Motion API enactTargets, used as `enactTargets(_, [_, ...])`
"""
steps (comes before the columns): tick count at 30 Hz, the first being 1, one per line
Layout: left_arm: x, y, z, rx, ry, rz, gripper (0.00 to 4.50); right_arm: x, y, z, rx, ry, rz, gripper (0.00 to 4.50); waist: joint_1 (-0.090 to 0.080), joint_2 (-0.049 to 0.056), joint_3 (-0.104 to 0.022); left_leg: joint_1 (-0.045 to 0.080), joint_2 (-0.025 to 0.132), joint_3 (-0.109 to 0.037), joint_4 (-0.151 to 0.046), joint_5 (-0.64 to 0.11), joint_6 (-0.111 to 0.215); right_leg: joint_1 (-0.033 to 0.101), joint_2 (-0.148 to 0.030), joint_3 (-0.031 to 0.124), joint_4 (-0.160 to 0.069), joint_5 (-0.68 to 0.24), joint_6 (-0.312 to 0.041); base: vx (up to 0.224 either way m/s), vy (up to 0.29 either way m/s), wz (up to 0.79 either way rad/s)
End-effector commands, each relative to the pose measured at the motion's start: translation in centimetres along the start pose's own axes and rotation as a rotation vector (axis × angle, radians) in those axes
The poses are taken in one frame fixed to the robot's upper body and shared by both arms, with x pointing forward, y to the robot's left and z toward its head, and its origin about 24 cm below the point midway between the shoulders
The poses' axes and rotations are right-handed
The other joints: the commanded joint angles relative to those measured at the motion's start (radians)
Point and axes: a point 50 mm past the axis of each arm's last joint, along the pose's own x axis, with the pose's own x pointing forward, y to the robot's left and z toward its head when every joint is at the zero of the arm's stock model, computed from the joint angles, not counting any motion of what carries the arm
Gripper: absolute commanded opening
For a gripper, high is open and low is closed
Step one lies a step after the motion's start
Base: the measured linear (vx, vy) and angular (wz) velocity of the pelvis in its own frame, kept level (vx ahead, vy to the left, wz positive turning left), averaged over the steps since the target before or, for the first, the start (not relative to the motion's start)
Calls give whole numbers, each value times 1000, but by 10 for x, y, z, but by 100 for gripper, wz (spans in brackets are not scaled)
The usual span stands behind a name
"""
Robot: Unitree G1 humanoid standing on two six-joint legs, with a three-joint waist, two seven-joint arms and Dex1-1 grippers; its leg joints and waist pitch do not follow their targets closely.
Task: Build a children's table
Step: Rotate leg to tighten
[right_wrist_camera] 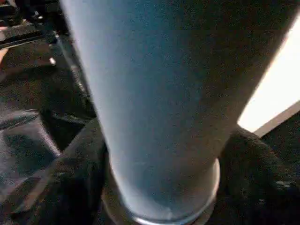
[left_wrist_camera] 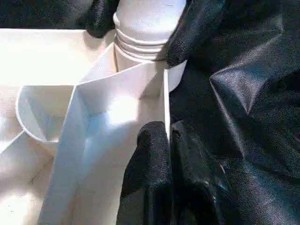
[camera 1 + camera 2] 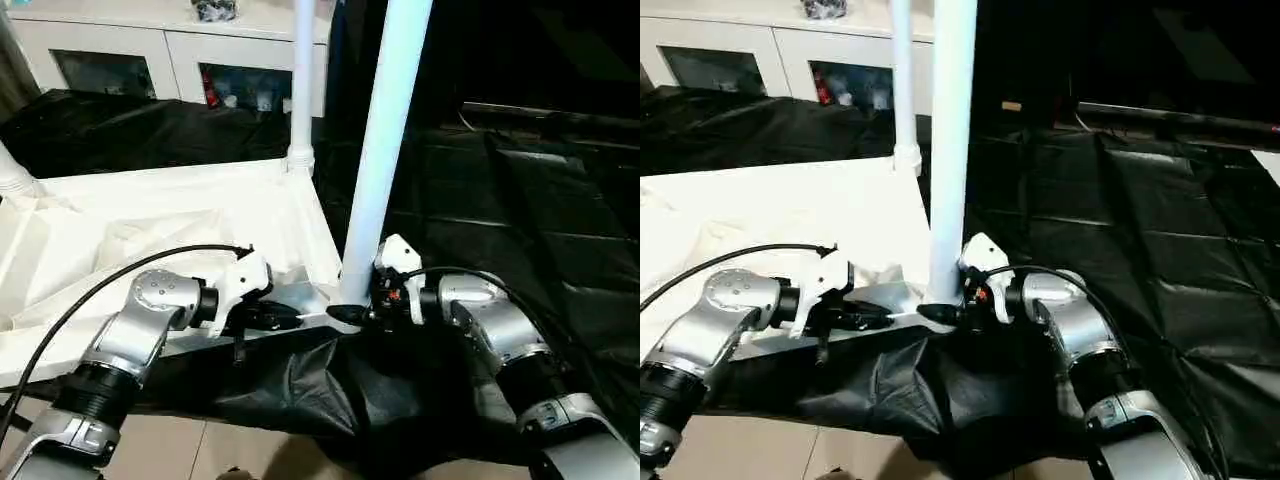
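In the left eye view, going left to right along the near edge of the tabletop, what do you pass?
Left tool → tabletop rim → near leg standing in the corner → right tool at that leg's base.

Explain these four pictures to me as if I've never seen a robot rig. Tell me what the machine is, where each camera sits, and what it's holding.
This is a humanoid robot with two silver arms, each ending in a two-fingered black hand. The two wide pictures come from cameras on its head, looking down over its forearms. The two close-ups come from cameras on its wrists.

A white plastic tabletop lies upside down on black sheeting, with its ribs facing up. Legs already stand in its far corners.

The left hand is pinched shut on the tabletop's near rim. The right hand is around the base of the near leg, which stands upright at the near corner socket.

A white cabinet stands behind.
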Motion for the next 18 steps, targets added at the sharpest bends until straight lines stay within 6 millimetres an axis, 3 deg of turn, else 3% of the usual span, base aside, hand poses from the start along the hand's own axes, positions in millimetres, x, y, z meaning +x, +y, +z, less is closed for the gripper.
enactTargets(1, [3,-4,10,29,-50,-60,0,-1,0,3,-14,1,11,305,1,9,-66,3,30,-3,-67,-179,42,55,-71,59,-70,-196,-202,0,0,0])
enactTargets(3, [2,-4,10,29,-50,-60,0,-1,0,3,-14,0,14,285,1,8,-66,3,30,-4,-68,-181,41,56,-72,59,-69,-195,-204,0,0,0])
enactTargets(4, [2,-4,9,28,-46,-61,0,-1,0,4,-16,0,16,276,2,14,-66,5,30,-4,-67,-186,38,55,-71,59,-69,-197,-206,0,0,0])
enactTargets(8, [1,-3,8,26,-44,-62,0,-1,1,5,-18,-3,15,270,1,10,-66,5,30,-4,-68,-192,34,56,-71,59,-70,-198,-206,0,0,0])
enactTargets(9, [1,-2,8,20,-42,-49,0,0,1,5,-18,-7,5,269,2,20,-67,5,30,-5,-67,-190,32,56,-71,59,-68,-188,-208,0,0,0])
enactTargets(10, [1,-1,8,16,-42,-39,0,0,1,5,-18,-10,-2,268,0,15,-67,5,30,-5,-67,-194,32,57,-70,59,-69,-182,-211,0,0,0])
enactTargets(15, [2,2,6,5,-34,2,0,2,0,3,-12,-6,-43,267,-1,16,-66,5,29,-6,-68,-199,27,57,-71,59,-69,-195,-209,0,0,0])
enactTargets(16, [11,11,6,-31,-25,132,0,14,-10,-1,51,-24,-256,267,-4,3,-64,5,29,-4,-69,-196,23,54,-72,60,-71,-209,-207,0,0,0])
enactTargets(17, [12,12,7,-35,-25,147,0,16,-11,-2,61,-27,-280,267,-6,8,-61,5,27,-5,-70,-198,14,52,-72,61,-72,-228,-204,0,0,0])
enactTargets(18, [18,16,8,-58,-24,212,0,23,-16,-3,117,-38,-405,267,-7,3,-59,9,24,-6,-71,-213,-5,51,-76,60,-79,-302,-185,0,0,0])
